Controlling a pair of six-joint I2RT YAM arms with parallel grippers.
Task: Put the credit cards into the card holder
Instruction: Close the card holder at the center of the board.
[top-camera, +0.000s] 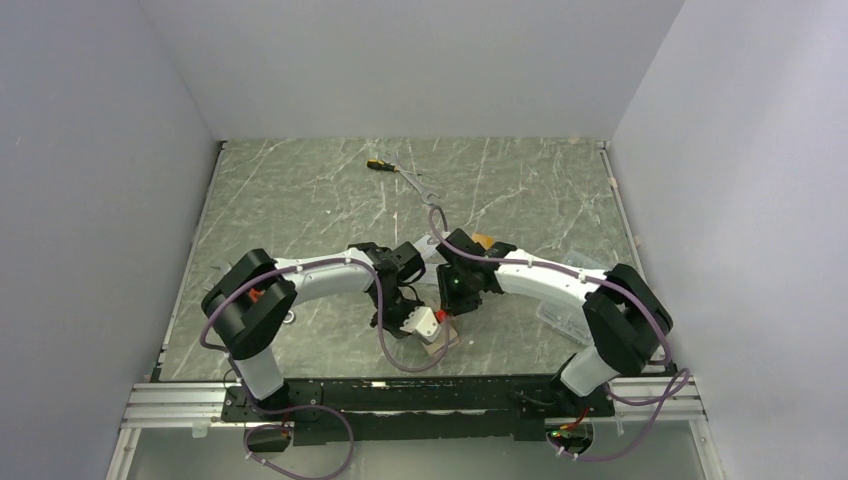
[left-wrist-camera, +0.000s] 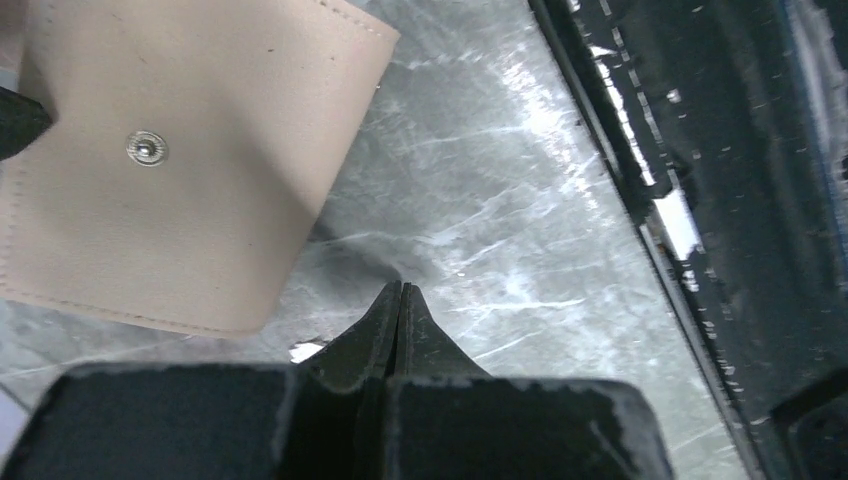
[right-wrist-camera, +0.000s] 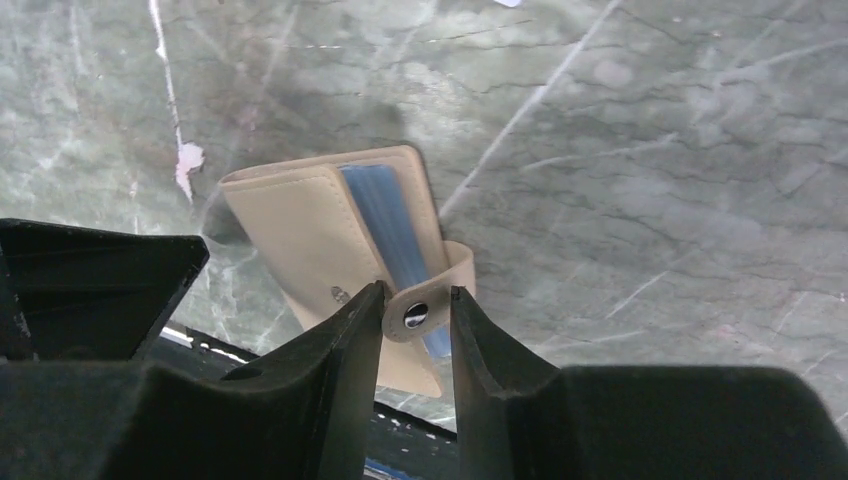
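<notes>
card holder (right-wrist-camera: 300, 230): tan, blue panel showing, on the marbled table (top-camera: 300, 200) at its near edge between both arms, close to the black base rail (left-wrist-camera: 620, 150). right gripper (right-wrist-camera: 415, 292): fingers part-way apart, one on each side of the snap tab (right-wrist-camera: 417, 313) and close against it, pinch cannot be told; left gripper (left-wrist-camera: 400, 295): fingers pressed together on nothing, just beside the holder. also present: screwdriver (top-camera: 378, 165) and metal wrench (top-camera: 415, 186) far back, clear plastic box (top-camera: 570, 300) under the right arm.
</notes>
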